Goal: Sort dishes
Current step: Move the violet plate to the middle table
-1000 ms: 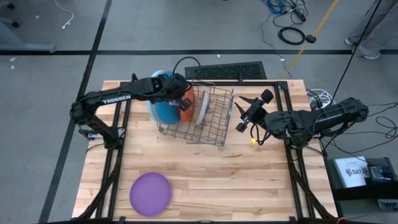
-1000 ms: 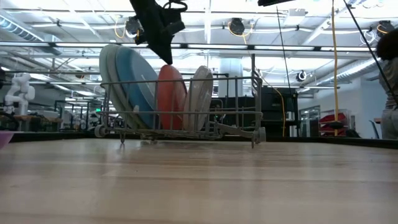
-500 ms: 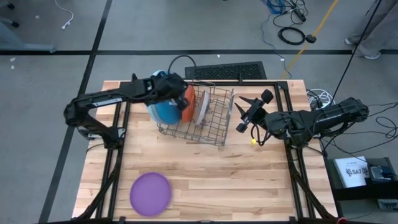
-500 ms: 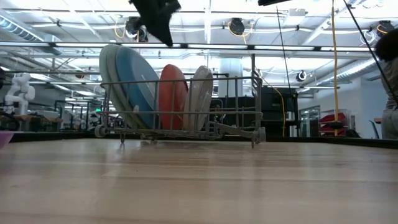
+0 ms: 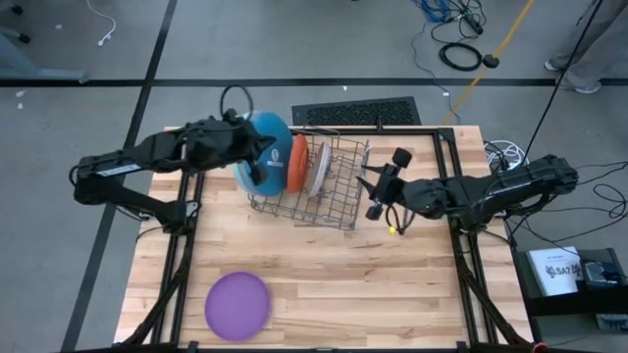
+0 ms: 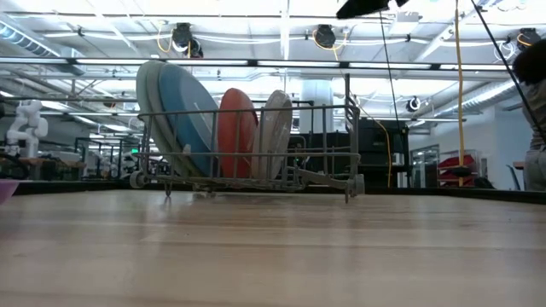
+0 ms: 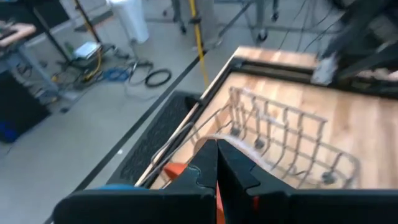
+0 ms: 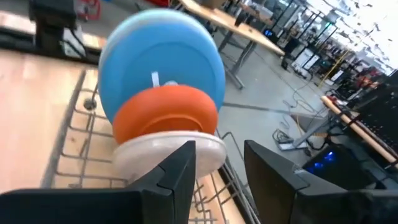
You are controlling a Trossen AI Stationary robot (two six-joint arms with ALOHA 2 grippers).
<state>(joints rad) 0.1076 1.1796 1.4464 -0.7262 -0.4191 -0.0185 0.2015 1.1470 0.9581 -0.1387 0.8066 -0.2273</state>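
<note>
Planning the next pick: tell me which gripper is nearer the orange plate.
Left. The left gripper hangs just beside the orange plate, over the blue plates; the right gripper is past the rack's far end.

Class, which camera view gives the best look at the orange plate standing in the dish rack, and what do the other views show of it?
The low view: the orange plate shows nearly whole, upright between the blue and off-white plates. The right wrist view shows only its upper part above the off-white plate. The high view shows a thin edge. The left wrist view catches just a sliver.
</note>
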